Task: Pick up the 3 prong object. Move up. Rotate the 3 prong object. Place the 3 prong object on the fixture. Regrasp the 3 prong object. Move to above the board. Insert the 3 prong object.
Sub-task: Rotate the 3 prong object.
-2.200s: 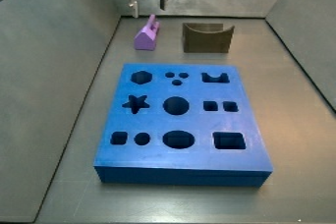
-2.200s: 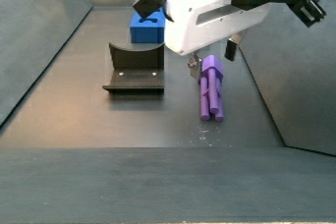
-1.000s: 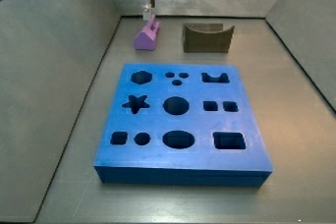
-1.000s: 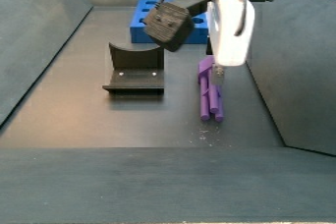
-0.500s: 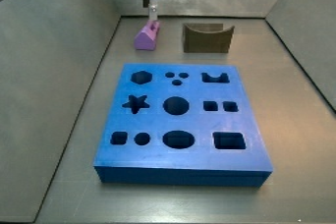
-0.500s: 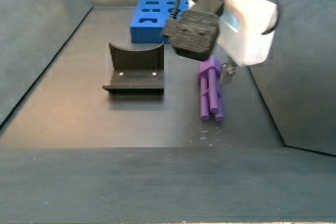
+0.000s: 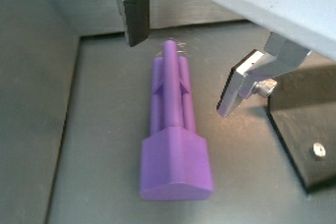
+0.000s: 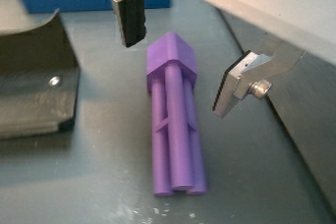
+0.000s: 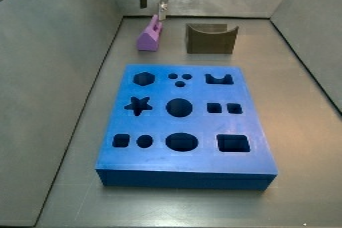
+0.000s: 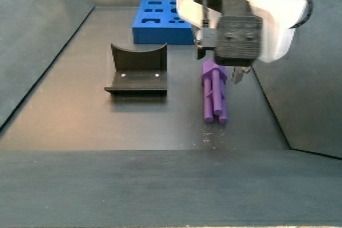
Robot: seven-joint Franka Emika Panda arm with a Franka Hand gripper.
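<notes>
Grey metal flooring carries a long light-purple plastic 3 prong object (image 8: 174, 120), lying flat. Over it hangs the hand (image 7: 184, 56), its silver plate fingers (image 7: 134, 14) spread wide on either side of the peg, touching nothing. Just beside the peg stands the dark olive-brown notched fixture (image 10: 136, 68); the large blue board (image 9: 185, 124) with shaped holes lies near.

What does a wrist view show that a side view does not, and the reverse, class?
Only a wrist view shows close up the open gripper with its fingers straddling the 3 prong object without touching it. Only a side view shows the top of the board with all its cut-out holes. Both show the 3 prong object lying on the floor and the fixture.
</notes>
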